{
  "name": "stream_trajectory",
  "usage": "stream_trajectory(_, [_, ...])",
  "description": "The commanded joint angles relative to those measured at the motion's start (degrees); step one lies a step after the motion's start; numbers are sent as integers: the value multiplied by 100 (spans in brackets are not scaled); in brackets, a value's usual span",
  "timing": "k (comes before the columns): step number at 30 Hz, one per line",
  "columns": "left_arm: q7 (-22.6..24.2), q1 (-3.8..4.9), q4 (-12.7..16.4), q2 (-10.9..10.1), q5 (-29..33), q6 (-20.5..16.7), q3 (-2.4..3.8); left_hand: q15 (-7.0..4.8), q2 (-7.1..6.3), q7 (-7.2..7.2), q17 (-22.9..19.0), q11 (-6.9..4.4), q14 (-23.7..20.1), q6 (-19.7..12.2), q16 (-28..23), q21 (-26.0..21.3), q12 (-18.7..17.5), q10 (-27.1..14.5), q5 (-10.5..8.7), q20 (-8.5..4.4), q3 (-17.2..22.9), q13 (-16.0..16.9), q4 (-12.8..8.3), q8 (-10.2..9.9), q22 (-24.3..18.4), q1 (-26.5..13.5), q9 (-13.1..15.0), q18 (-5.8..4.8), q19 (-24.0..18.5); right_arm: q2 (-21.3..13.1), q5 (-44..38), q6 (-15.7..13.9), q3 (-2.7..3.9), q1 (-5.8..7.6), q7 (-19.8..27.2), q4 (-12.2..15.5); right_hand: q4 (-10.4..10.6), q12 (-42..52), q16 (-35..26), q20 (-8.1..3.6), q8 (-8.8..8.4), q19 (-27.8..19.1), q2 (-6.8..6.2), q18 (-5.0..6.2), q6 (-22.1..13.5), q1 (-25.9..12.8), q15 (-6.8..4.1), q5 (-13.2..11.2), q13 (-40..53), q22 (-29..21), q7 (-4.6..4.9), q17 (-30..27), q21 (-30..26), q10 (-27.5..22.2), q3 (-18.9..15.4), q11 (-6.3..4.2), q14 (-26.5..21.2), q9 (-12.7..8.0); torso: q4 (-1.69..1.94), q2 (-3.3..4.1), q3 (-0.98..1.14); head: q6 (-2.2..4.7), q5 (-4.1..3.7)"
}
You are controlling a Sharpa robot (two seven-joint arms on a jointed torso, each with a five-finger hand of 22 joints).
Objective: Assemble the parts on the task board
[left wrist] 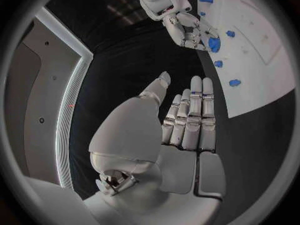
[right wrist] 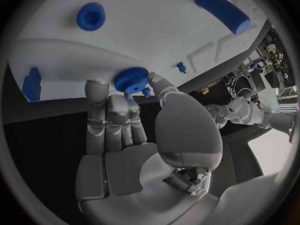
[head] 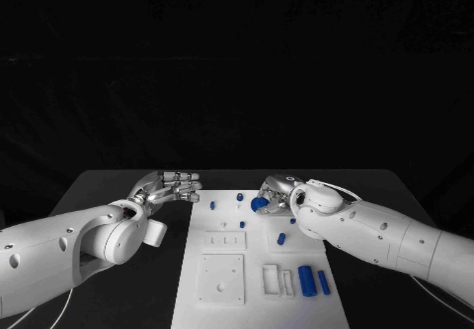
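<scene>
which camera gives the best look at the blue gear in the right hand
The right wrist view: the blue gear shows its toothed rim at the right hand's fingertips. The head view shows a partly hidden blue lump; the left wrist view, a small blue shape.

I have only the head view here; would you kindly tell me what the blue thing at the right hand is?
Observer: The right wrist view shows a small blue toothed gear wheel, pinched between the thumb and a finger of the right hand.
Operator: Thank you. Does the left hand hold anything?
Observer: No. In the left wrist view the left hand has a bare palm and its fingers stretched out, over the black table beside the white task board.
Operator: Is there anything to note about the other parts?
Observer: The right wrist view shows that one round blue piece on the board has a hole in its middle.
</scene>
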Motion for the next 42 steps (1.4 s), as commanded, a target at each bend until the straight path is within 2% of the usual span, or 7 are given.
stream_trajectory(1, [26, 3, 6, 11, 15, 66, 3, 16, 4, -5, -6, 2, -30, -59, -32, -36, 5, -33, -37, -2, -30, 5, 15, -5, -10, 11, -6, 5, 46, -8, 106, 145, -10, -18, 87, -17, -15, -19, -32, 6, 17, 240, -10, 53, -46, -60, 11, 181, -13, 9, 33, -5, -21, -35, 21, -23, -3, 4, 4, 1, -1, 0, -8])
stream_trajectory(3, [23, 3, 4, 12, 15, 66, 3, 16, 4, -5, -6, 2, -30, -59, -32, -36, 5, -33, -37, -2, -30, 5, 15, -5, -10, 11, -6, 5, 46, -10, 138, 182, -10, -18, 96, -22, -4, -22, -30, 2, 16, 239, -2, 52, -87, -83, 7, 421, -15, 13, 37, 1, -24, -38, 23, -27, 0, 3, 5, 1, 0, -4, -9])
stream_trajectory(11, [14, 2, -1, 15, 15, 68, 3, 16, 4, -5, -6, 2, -30, -59, -32, -36, 5, -33, -37, -2, -30, 5, 15, -5, -10, 11, -6, 5, 46, -23, 281, 326, -10, -19, 145, -39, 80, -37, -26, -9, 13, 239, 22, 66, -333, -148, -9, 629, -27, 44, 35, 38, -32, -58, -82, -50, 2, -1, 3, 0, 2, -6, -11])
stream_trajectory(19, [5, 2, -5, 19, 15, 67, 2, 17, -3, -2, -7, 5, -31, -116, -33, -40, 5, -51, -39, -1, -32, 5, 15, -9, -20, 19, -9, 6, 52, -36, 317, 422, -10, -19, 189, -60, -25, -46, -35, -15, 12, 241, 3, 64, -368, -170, -16, 1094, -26, 85, 37, 67, -40, -63, 12, -60, 8, -3, 3, 0, 0, -5, -18])
stream_trajectory(32, [-10, -1, -13, 25, 15, 71, 2, 16, -10, -5, -7, 4, -30, -172, -34, -42, 5, -74, -39, -1, -37, 5, 14, -11, -28, 24, -11, 5, 54, -52, 337, 533, -10, -19, 261, -85, -320, -60, -50, -30, 10, 243, 13, 45, -378, -215, -30, 1075, -24, 160, 36, 107, -75, -74, 416, -77, 12, -4, 6, 0, -3, -18, -30])
stream_trajectory(39, [-18, -2, -15, 26, 15, 70, 2, 17, -9, 1, -7, 7, -31, -204, -37, -42, 6, -88, -37, -1, -37, 5, 14, -13, -31, 30, -12, 4, 55, -61, 203, 455, -10, -19, 321, -72, -659, -59, -39, -24, 16, 243, 34, 45, -260, -73, -22, 779, -24, 204, 41, 133, -78, -65, 432, -65, 16, 0, 1, -2, -2, -24, -32])
stream_trajectory(42, [-20, -3, -16, 27, 15, 69, 2, 17, -11, 3, -7, 8, -30, -225, -37, -41, 6, -99, -38, -1, -39, 5, 14, -14, -33, 32, -13, 5, 56, -64, 116, 399, -10, -19, 349, -60, -752, -46, -33, -14, 18, 244, 71, 42, -165, 45, -8, 428, -13, 219, 51, 141, -70, -52, 466, -45, 16, 3, 4, -1, -2, -28, -32])
